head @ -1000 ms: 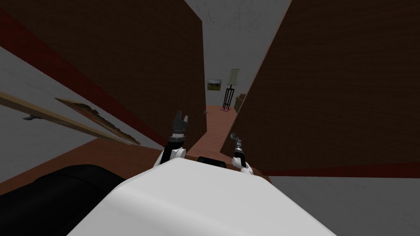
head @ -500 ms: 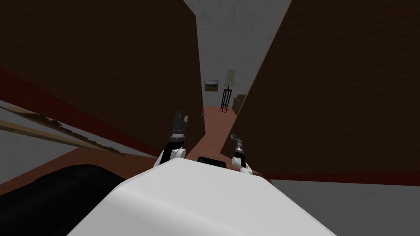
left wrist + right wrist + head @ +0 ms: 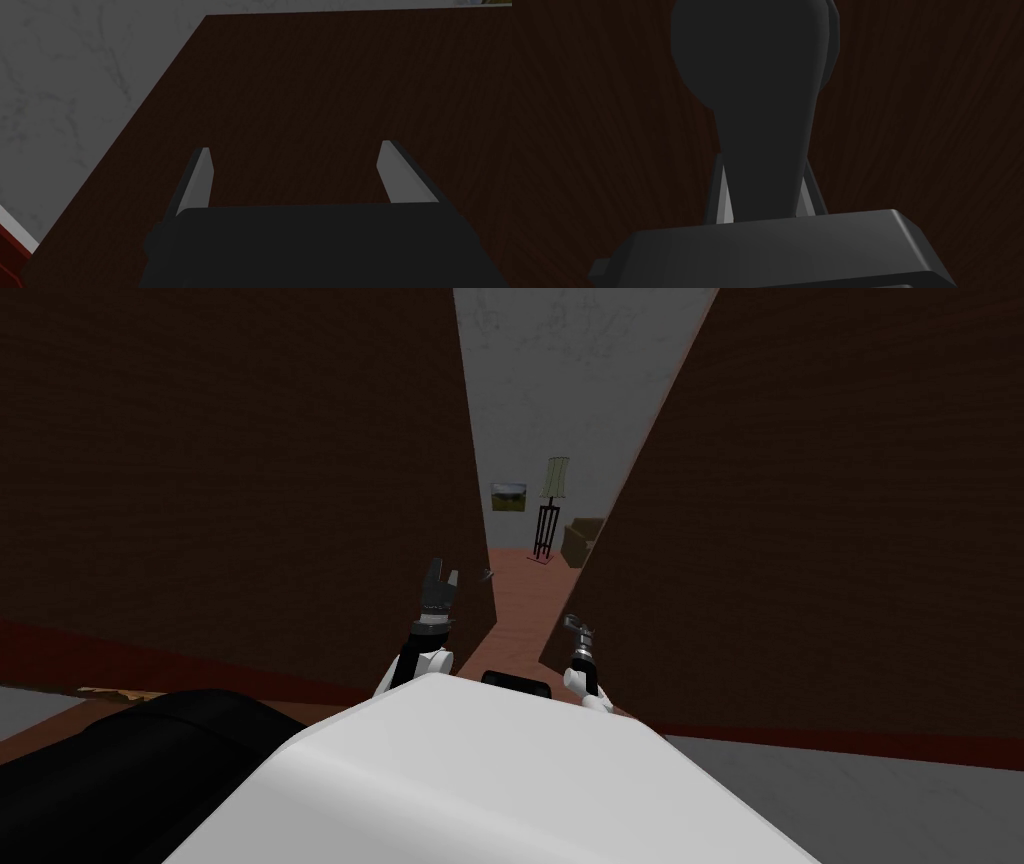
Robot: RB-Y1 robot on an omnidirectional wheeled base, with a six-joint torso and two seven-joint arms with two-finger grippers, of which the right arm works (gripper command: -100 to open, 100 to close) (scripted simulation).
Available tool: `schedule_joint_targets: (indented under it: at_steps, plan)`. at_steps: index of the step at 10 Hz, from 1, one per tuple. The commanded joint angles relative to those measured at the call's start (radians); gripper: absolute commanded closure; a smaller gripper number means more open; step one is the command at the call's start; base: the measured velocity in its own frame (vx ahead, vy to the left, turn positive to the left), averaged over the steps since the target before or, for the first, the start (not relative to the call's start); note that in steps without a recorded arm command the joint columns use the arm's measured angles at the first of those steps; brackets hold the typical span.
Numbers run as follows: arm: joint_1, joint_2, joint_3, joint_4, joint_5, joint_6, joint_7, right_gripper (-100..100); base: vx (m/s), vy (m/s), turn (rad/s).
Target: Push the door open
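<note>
Dim, flat light without glare; the black lever handle [image 3: 757,90] barely shows against the dark brown wood panel [image 3: 937,125]; my head view splays at its corners.

forearms [image 3: 418,664] white, joints dark | left gripper [image 3: 441,576]: dark box, light grey blade fingers [image 3: 200,180] | right gripper [image 3: 572,622]: same

A grey wall [image 3: 580,388], reddish floor [image 3: 520,593], floor lamp [image 3: 556,478], framed picture [image 3: 509,496].

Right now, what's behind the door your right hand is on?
Through the gap: reddish floor, a floor lamp, a framed picture and a brown box by a grey wall. The door, whose handle the right hand grips, covers the rest.
</note>
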Motion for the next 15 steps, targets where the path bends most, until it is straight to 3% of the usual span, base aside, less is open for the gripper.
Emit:
schedule_joint_targets:
  at_steps: [1, 5, 7, 10, 11, 14, 15]
  plan:
    - [-0.013, 0.004, -0.02, 0.01, -0.008, -0.014, 0.012, 100, 0.164, 0.038, -0.078]
    - [-0.022, 0.047, -0.055, 0.018, -0.023, -0.018, 0.043, 100, 0.171, 0.035, -0.082]
    - [-0.014, 0.014, -0.069, 0.014, -0.033, -0.017, 0.047, 100, 0.092, -0.011, -0.035]
    - [-0.014, 0.007, -0.075, 0.013, -0.037, -0.018, 0.051, 100, 0.132, -0.008, -0.021]
    - [-0.014, -0.01, -0.092, 0.011, -0.048, -0.022, 0.063, 100, 0.149, 0.002, -0.056]
    - [-0.014, -0.016, -0.1, 0.01, -0.054, -0.024, 0.068, 100, 0.151, -0.015, -0.036]
    - [-0.014, -0.026, -0.118, 0.008, -0.066, -0.027, 0.08, 100, 0.142, -0.038, -0.073]
